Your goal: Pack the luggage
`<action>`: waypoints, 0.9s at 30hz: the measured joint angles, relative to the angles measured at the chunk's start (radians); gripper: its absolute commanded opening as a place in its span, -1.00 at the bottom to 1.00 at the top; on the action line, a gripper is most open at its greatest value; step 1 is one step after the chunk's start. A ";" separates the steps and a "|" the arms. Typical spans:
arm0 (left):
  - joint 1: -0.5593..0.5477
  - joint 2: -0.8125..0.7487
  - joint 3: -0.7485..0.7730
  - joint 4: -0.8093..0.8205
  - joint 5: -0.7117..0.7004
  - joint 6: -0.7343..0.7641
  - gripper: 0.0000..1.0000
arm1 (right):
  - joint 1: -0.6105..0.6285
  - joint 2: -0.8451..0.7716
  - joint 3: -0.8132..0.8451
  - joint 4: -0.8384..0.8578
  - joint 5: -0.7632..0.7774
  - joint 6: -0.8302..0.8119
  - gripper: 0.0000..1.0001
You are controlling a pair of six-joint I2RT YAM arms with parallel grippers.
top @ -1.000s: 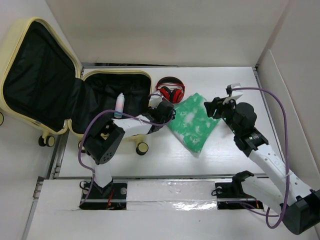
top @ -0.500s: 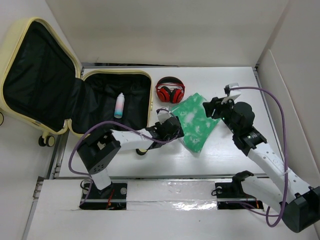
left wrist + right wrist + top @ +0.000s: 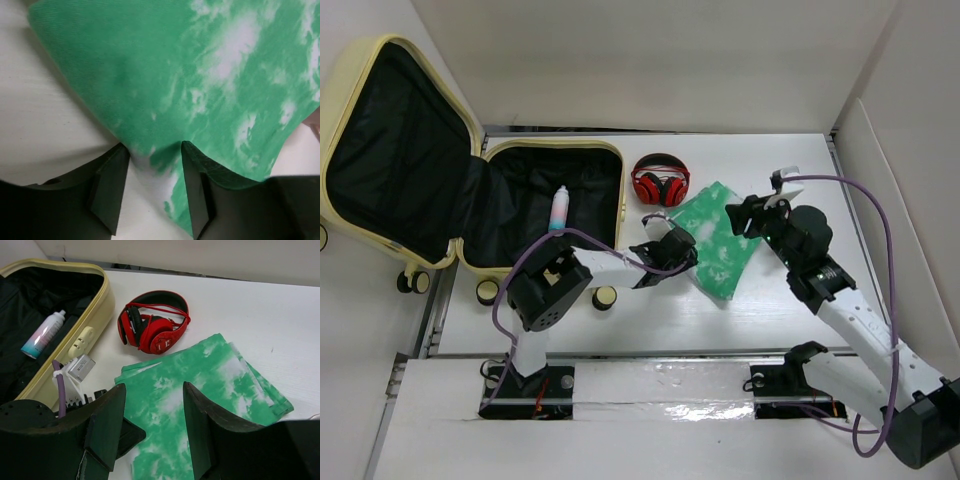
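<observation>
Between my left gripper's [image 3: 152,160] spread fingers [image 3: 110,190] sits the edge of the green tie-dye cloth [image 3: 200,75]. Jaws apart, nothing pinched yet. Off to that gripper's left the luggage [image 3: 405,140] lies wide open, black lining showing (a spray bottle [image 3: 558,210] rests inside the nearer half). Red headphones [image 3: 660,186] sit just beyond the gripper on the table [image 3: 790,310]. My right gripper [image 3: 153,390] hangs over the cloth's opposite side, fingers parted, holding nothing.
</observation>
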 measured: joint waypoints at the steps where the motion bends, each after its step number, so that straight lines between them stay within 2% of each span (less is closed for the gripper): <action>1: 0.000 0.005 0.002 0.006 -0.001 -0.008 -0.21 | 0.000 -0.002 0.000 0.000 0.000 0.000 0.11; 2: 0.001 0.010 0.001 0.007 -0.005 -0.014 -0.25 | 0.000 -0.004 -0.001 0.000 0.000 0.000 0.11; 5: 0.008 0.012 -0.012 0.028 -0.008 -0.008 -0.52 | 0.000 -0.018 -0.005 0.000 0.000 0.003 0.11; 6: 0.010 0.012 -0.020 0.039 -0.009 -0.005 -0.70 | 0.000 -0.023 -0.007 0.002 0.000 0.003 0.11; 9: 0.023 0.005 -0.060 0.113 -0.003 0.017 -1.00 | 0.000 -0.032 -0.012 0.003 0.000 0.004 0.11; 14: 0.085 -0.058 -0.161 0.195 0.014 0.088 -1.00 | 0.007 -0.034 -0.014 0.003 0.000 0.007 0.11; 20: 0.104 -0.218 -0.280 0.089 -0.038 0.194 -0.99 | 0.010 -0.040 -0.014 0.005 0.000 0.008 0.11; 21: 0.100 -0.235 -0.286 0.064 -0.042 0.204 -0.60 | 0.014 -0.040 -0.014 0.005 0.000 0.009 0.11; 23: 0.089 -0.249 -0.287 0.018 -0.053 0.223 -0.21 | 0.023 -0.037 -0.014 0.007 0.000 0.010 0.11; 24: 0.086 -0.251 -0.287 0.004 -0.060 0.229 0.14 | 0.029 -0.035 -0.014 0.008 0.000 0.011 0.11; 27: 0.064 -0.255 -0.280 0.009 -0.060 0.245 0.30 | 0.047 -0.024 -0.014 0.010 0.001 0.011 0.11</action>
